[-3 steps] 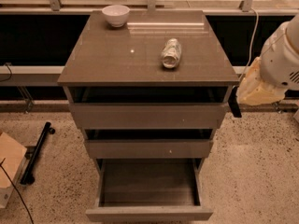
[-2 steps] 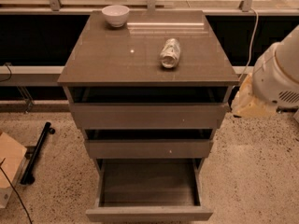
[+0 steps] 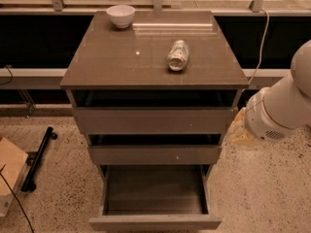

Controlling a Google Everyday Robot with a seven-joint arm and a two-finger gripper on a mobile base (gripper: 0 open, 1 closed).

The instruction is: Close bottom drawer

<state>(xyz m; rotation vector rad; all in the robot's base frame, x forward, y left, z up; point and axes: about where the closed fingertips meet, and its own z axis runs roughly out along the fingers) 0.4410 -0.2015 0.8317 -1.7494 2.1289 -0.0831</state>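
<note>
The bottom drawer (image 3: 154, 222) of the grey-brown cabinet (image 3: 155, 57) is pulled far out, and its shallow box interior shows empty. Its plain flat front sits at the lower edge of the view. The middle drawer (image 3: 154, 154) and the top drawer (image 3: 153, 120) each stand slightly out, with a dark gap above them. My white arm (image 3: 279, 110) comes in from the right. My gripper (image 3: 239, 129) is beside the cabinet's right side at about the height of the middle drawer, above and to the right of the bottom drawer.
A white bowl (image 3: 120, 15) and a crumpled can lying on its side (image 3: 177, 55) rest on the cabinet top. A black bar (image 3: 39, 158) and a cardboard box (image 3: 9, 171) lie on the speckled floor at left. A cable (image 3: 262, 38) hangs behind at right.
My arm has come down and to the left, bringing the gripper lower along the cabinet's right side. The drawers have not moved.
</note>
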